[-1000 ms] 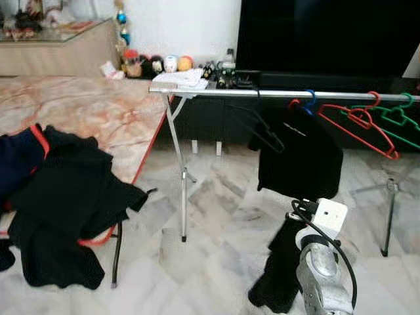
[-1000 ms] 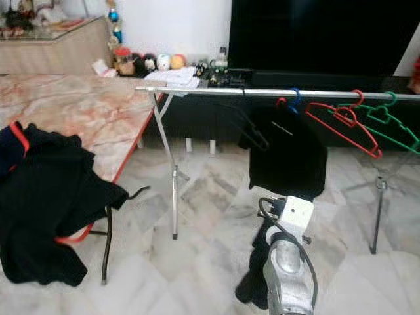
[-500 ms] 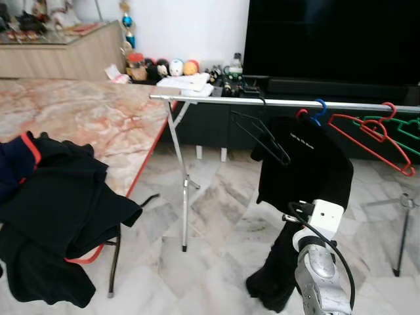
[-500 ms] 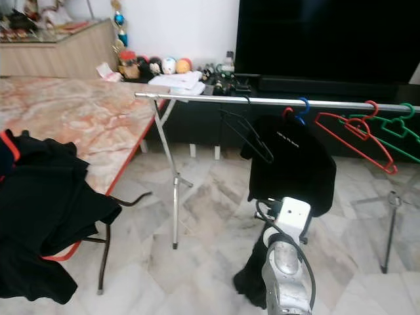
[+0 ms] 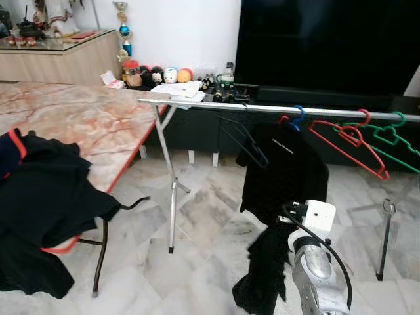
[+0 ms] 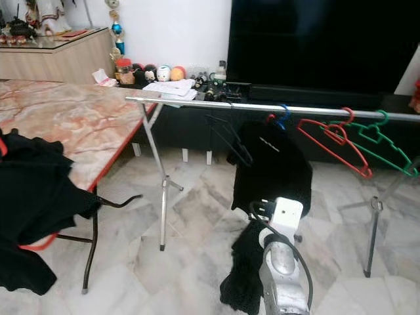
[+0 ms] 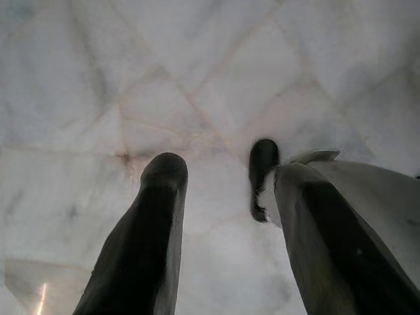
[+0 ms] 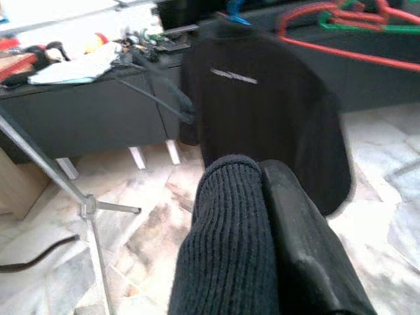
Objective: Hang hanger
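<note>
A silver clothes rail [image 5: 262, 108] stands on the marble floor ahead. On it hang an empty black hanger [image 5: 246, 138], a black shirt [image 5: 282, 170] on a blue hanger, a red hanger [image 5: 348, 141] and a green hanger [image 5: 394, 134]. My right gripper [image 8: 262, 197] is low in front of the shirt, shut on a black knit garment [image 5: 262, 275] that droops toward the floor. The ribbed cloth [image 8: 223, 230] covers one finger. My left gripper [image 7: 230, 170] hangs open over bare floor.
A marble-topped folding table [image 5: 85, 118] stands at the left with a pile of black clothes [image 5: 46, 203] over its near edge. A dark TV unit [image 5: 315, 39] and small ornaments [image 5: 164, 72] lie behind the rail. The rail's legs [image 5: 172, 197] stand on open floor.
The whole picture shifted as the camera moved. My right arm holds the same low place before the rail, and the black garment still hangs from it.
</note>
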Robot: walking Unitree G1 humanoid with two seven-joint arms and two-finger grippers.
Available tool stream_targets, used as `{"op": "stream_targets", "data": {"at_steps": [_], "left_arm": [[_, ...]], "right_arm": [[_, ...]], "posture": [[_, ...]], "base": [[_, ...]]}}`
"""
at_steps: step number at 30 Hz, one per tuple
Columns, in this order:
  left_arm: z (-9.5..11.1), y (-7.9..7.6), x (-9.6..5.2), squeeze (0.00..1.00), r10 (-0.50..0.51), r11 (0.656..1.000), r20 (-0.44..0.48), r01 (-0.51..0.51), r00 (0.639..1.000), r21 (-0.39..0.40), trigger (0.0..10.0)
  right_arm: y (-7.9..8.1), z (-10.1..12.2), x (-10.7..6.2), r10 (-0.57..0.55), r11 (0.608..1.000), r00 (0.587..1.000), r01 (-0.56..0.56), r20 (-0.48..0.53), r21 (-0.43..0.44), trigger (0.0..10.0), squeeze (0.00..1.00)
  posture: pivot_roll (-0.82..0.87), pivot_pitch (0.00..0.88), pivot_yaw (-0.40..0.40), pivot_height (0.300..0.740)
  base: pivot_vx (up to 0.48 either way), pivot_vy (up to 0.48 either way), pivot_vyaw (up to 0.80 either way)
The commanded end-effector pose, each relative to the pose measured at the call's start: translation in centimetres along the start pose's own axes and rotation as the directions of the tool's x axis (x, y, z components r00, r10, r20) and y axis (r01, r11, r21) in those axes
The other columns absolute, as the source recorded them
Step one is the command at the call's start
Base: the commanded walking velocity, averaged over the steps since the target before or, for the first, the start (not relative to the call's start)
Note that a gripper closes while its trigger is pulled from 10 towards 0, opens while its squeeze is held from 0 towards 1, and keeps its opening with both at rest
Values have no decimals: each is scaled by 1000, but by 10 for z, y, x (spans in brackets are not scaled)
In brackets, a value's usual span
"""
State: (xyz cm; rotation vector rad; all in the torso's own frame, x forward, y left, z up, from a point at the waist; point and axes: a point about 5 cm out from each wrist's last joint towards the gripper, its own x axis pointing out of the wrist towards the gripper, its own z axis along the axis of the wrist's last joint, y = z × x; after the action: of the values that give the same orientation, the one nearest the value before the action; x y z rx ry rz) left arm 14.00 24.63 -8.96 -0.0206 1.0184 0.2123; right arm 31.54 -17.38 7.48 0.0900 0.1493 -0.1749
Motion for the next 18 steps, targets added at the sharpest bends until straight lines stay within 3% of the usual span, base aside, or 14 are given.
{"op": "stream_targets", "data": {"at_steps": [1,12,18], "left_arm": [[-4,-1,-1,0,-2,1000,-18,2,1000,-1,10000],[-3,-3,0,0,-1,1000,-8,1,1000,-11,10000],[12,4,1,0,43,997,81,-38,996,-70,10000]], "right_arm": [[0,10,2,2,1000,999,-2,47,-6,10000,0],[2,1,1,72,996,997,-71,13,-47,10000,0],[2,-3,0,81,996,997,-80,1,-49,10000,0]], "posture": [[28,0,48,740],[30,4,42,740],[35,14,46,740]], "base": [[0,-472,0],[0,-456,0],[0,0,0]]}}
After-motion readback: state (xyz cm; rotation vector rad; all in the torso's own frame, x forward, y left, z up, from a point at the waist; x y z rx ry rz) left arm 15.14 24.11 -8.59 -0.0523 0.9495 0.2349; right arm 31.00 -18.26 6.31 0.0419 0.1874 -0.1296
